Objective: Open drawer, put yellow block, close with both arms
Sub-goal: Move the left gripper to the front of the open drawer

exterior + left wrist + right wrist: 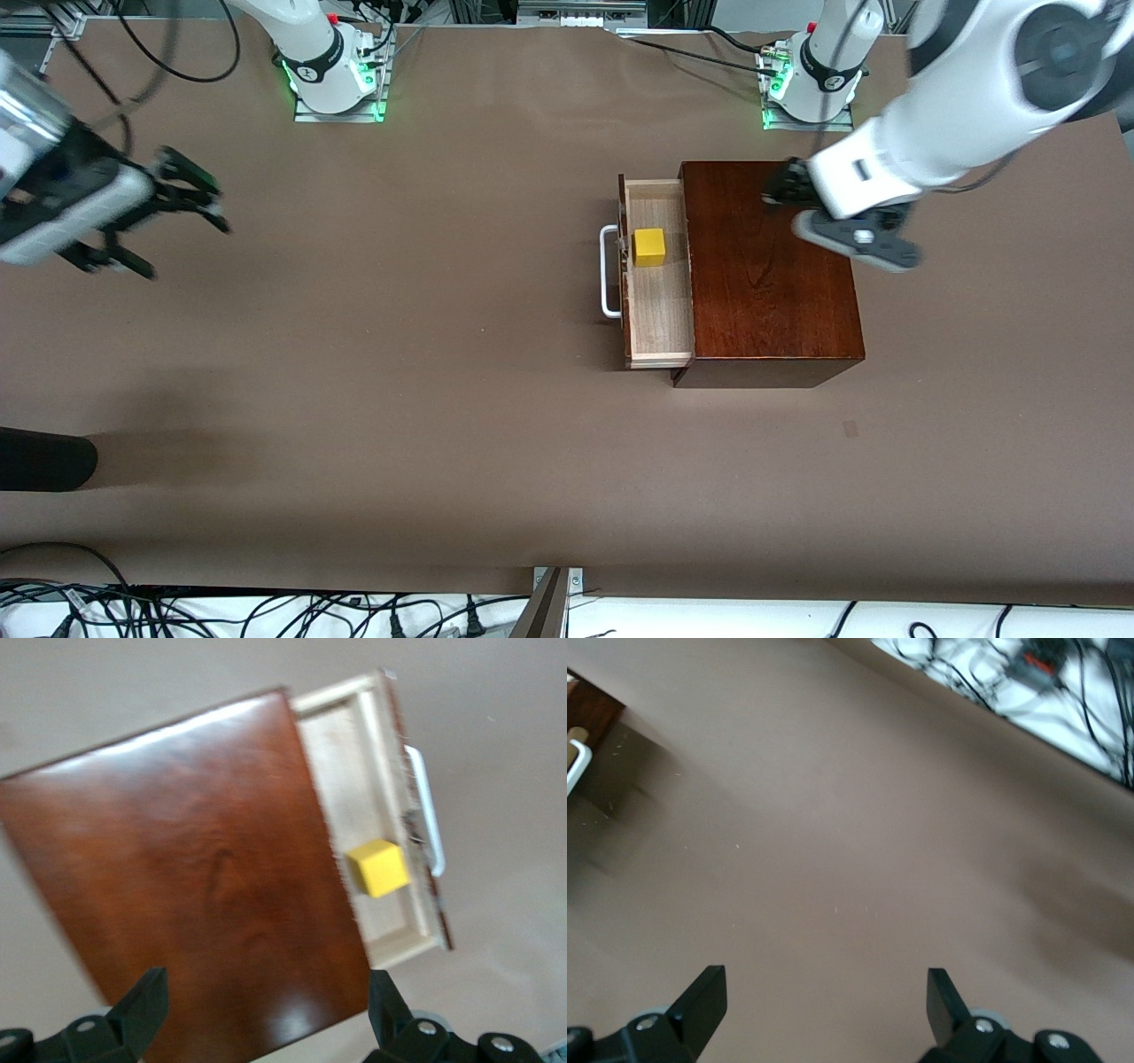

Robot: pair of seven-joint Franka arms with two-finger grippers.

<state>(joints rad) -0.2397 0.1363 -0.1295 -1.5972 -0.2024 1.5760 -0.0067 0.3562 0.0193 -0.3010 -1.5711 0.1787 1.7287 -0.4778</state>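
The dark wooden box [771, 266] stands toward the left arm's end of the table. Its drawer [657, 301] is pulled out toward the right arm's end, with the white loop handle [609, 270] on its front. The yellow block [649, 247] lies in the drawer. My left gripper [784, 188] is open and empty over the box top. The left wrist view shows its fingers wide apart [266, 1005] above the box [177, 886], with the block [378, 867] in the drawer [354, 762]. My right gripper [182, 235] is open and empty over bare table at the right arm's end [826, 997].
A dark rounded object [44, 459] lies at the table's edge at the right arm's end, nearer to the front camera. Cables [266, 611] run along the table's near edge. The right wrist view catches the box corner [589, 709] and the handle [576, 762].
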